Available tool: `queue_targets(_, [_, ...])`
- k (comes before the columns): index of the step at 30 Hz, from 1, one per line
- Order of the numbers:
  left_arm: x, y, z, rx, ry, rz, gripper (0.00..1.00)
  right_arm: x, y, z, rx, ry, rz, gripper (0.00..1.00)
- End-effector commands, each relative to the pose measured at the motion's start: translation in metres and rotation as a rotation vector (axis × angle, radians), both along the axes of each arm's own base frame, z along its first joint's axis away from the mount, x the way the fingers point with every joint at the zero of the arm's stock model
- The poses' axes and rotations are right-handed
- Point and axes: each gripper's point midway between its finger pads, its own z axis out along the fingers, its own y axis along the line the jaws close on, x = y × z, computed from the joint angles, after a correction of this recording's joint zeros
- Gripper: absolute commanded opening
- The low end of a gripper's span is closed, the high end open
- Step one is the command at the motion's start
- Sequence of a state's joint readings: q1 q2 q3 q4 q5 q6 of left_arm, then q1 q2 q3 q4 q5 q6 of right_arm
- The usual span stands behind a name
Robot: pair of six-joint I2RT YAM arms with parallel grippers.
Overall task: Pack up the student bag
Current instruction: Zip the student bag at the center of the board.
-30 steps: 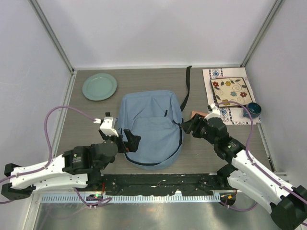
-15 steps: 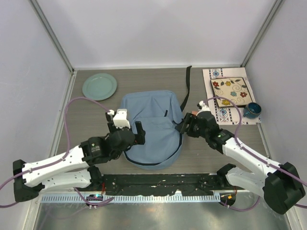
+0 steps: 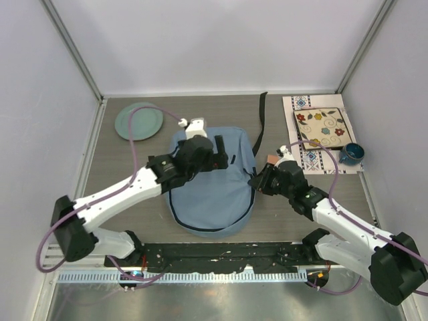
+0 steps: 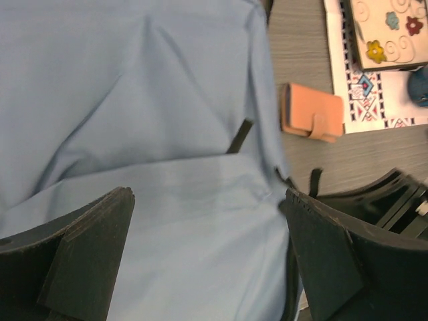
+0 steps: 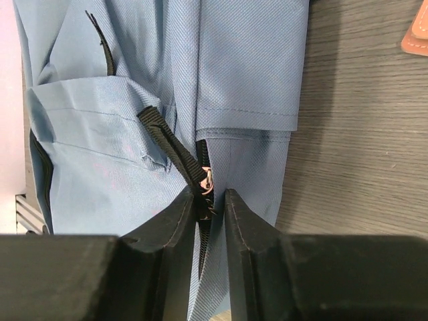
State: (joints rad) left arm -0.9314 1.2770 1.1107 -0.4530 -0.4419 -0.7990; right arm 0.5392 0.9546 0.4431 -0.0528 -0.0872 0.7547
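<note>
The student bag (image 3: 210,194), light blue-grey, lies flat in the middle of the table, and it fills the left wrist view (image 4: 167,134). My left gripper (image 3: 217,150) hangs over its upper half, its jaws wide open with only fabric below them (image 4: 207,200). My right gripper (image 3: 256,179) is at the bag's right edge. In the right wrist view its jaws (image 5: 209,197) stand narrow, part open around the zipper pull (image 5: 207,180) and its black tab, with the zipper track running between the fingers.
An orange wallet (image 4: 311,112) lies just right of the bag, by my right wrist (image 3: 271,159). A patterned mat (image 3: 314,157) at the back right carries a floral tile (image 3: 324,127) and a blue cup (image 3: 352,153). A green plate (image 3: 138,120) sits back left. The bag's black strap (image 3: 261,120) trails toward the back.
My left arm swung away from the bag's near-left edge to over its upper half, jaws still open. My right gripper stayed at the bag's edge and narrowed around the zipper pull.
</note>
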Motion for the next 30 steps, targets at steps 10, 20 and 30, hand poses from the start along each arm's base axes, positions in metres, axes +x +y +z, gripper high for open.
queue_targets(10, [0.035, -0.068, -0.002, 0.049, 0.088, -0.1, 0.93, 0.001, 0.0, 0.025, 0.063, -0.078, -0.015, 0.44])
queue_targets(20, [0.039, -0.07, -0.01, 0.112, 0.117, -0.102, 0.93, 0.016, -0.058, 0.059, -0.046, -0.195, -0.296, 0.71])
queue_targets(30, [0.039, -0.084, -0.018, 0.102, 0.15, -0.13, 0.85, 0.022, -0.066, 0.075, -0.075, -0.198, -0.348, 0.74])
